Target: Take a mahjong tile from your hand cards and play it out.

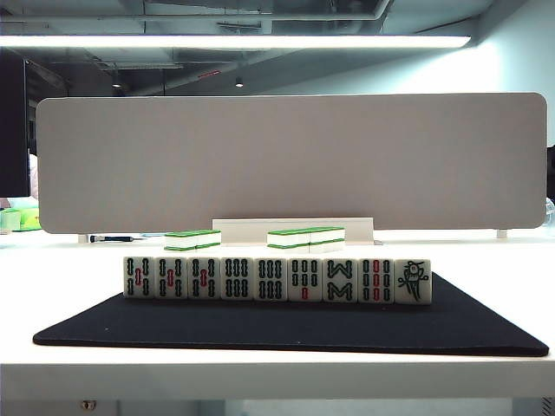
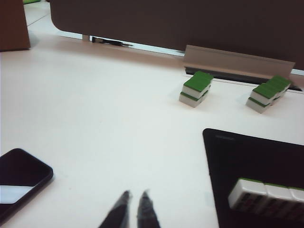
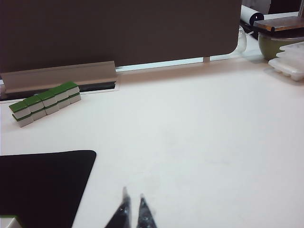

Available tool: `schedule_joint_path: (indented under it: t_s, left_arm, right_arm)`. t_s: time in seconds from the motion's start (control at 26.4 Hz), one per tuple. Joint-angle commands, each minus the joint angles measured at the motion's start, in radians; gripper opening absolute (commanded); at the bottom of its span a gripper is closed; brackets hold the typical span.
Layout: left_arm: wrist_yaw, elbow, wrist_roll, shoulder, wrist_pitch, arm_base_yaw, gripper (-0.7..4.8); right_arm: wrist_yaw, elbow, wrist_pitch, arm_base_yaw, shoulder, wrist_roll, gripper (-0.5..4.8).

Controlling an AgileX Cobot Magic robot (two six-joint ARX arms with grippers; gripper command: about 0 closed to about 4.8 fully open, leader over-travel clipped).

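Observation:
The hand cards [image 1: 269, 279] stand as a row of white tiles, faces showing, on the black mat [image 1: 486, 334]. The mahjong tile [image 1: 413, 281] with the green bird is the row's right end. No gripper shows in the exterior view. In the left wrist view my left gripper [image 2: 136, 192] hovers over bare white table beside the mat [image 2: 247, 156], its tips close together with nothing between them. One end of the hand cards [image 2: 266, 199] lies off to its side. My right gripper [image 3: 133, 192] is shut and empty over the table next to the mat [image 3: 42, 185].
Two stacks of green-backed tiles [image 1: 192, 239] [image 1: 305, 237] lie behind the mat, in front of a grey panel [image 1: 286, 160]. A black phone [image 2: 19, 175] lies on the table near the left gripper. A bowl and a white tray [image 3: 289, 64] sit far off on the right arm's side.

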Motion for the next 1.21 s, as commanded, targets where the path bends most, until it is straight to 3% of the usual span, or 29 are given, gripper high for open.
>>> schedule_joint_path:
  t_s: [0.04,0.34,0.53,0.72,0.95,1.21]
  left_arm:
    - [0.046,0.039,0.006,0.059,0.012,0.001,0.25]
    - [0.148,0.192,0.031,0.323,0.007,0.001,0.26]
    - [0.264,0.346,0.032,0.481,-0.106,0.0,0.27]
    - [0.409,0.437,0.032,0.529,-0.154,0.0,0.3]
    - [0.408,0.488,0.103,0.533,-0.309,-0.017,0.3]
    - [0.395,0.488,0.145,0.534,-0.364,-0.193,0.3]
  right_arm:
    - [-0.004,0.026,0.013,0.001,0.04,0.0,0.23]
    - [-0.067,0.097,0.012,0.001,0.167,-0.011,0.23]
    - [-0.121,0.169,-0.003,0.001,0.264,-0.041,0.23]
    - [-0.212,0.277,-0.128,0.001,0.38,-0.071,0.22]
    - [-0.335,0.337,-0.211,0.009,0.411,-0.07,0.22]
    - [-0.373,0.336,-0.331,0.142,0.411,-0.07,0.22]
